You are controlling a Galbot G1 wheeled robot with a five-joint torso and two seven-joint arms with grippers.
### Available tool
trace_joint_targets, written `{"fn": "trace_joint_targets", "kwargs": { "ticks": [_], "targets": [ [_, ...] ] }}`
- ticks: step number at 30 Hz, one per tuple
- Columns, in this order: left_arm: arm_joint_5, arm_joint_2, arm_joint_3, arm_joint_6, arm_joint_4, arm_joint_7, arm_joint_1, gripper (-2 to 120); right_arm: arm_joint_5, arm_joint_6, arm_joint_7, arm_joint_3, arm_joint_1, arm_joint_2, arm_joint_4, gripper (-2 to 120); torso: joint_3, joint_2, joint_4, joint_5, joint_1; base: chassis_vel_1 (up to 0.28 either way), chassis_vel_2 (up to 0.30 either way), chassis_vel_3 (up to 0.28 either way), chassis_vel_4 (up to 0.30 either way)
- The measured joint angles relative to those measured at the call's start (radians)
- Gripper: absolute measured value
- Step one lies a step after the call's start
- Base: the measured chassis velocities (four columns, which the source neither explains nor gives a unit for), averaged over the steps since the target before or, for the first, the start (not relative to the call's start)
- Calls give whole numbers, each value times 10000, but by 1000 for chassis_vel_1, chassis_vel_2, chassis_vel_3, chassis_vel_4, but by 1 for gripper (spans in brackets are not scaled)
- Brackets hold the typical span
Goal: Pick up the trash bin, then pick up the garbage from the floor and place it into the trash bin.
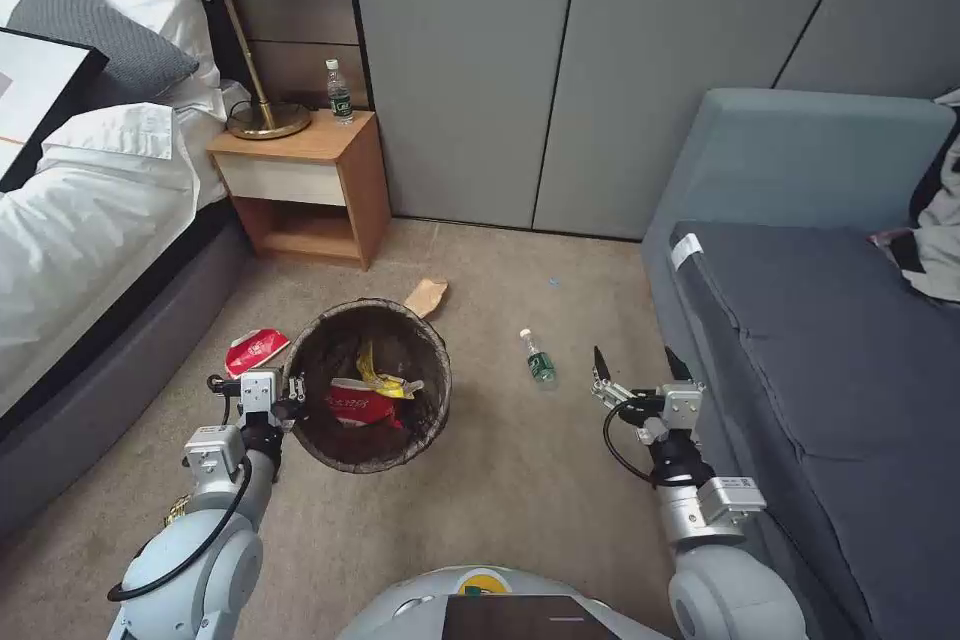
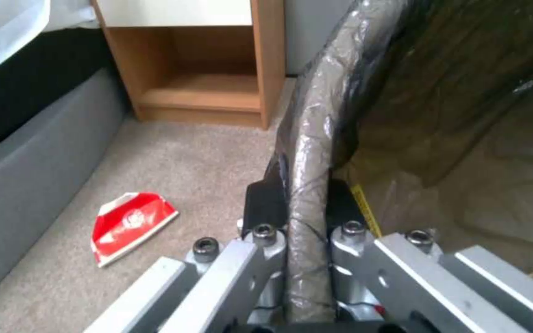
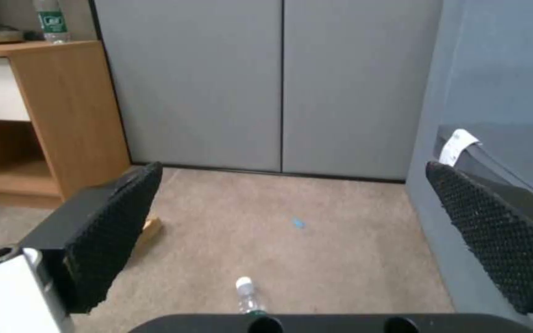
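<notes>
Right gripper (image 1: pixel 640 363) spread wide and empty, bottle (image 1: pixel 539 360) just left of it mid-frame, lying cap-up; left gripper (image 1: pixel 290 390) pinches the bin (image 1: pixel 430 360) rim.

Silver-grey arms, black cables, black textured fingers (image 3: pixel 112 222)

The trash bin (image 1: pixel 378 385), lined with a dark bag, holds a red carton and a yellow wrapper. On the carpet lie a red-and-white carton (image 1: pixel 255 350), a brown paper bag (image 1: pixel 426 297) and a clear bottle (image 1: pixel 539 360).
</notes>
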Motion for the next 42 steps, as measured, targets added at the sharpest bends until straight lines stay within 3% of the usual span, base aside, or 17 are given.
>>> {"fn": "trace_joint_targets", "kwargs": {
  "ticks": [36,42],
  "targets": [
    [20,-23,44,-19,-42,15,29,0,-65,32,1,-146,-8,20,-1,100,1,0,1,0,1,-86,90,90,-87],
    [17,2,16,-19,-67,13,31,0,-55,-93,103,-186,33,-319,-144,100,1,0,0,0,2,-20,28,16,-14]
  ]
}}
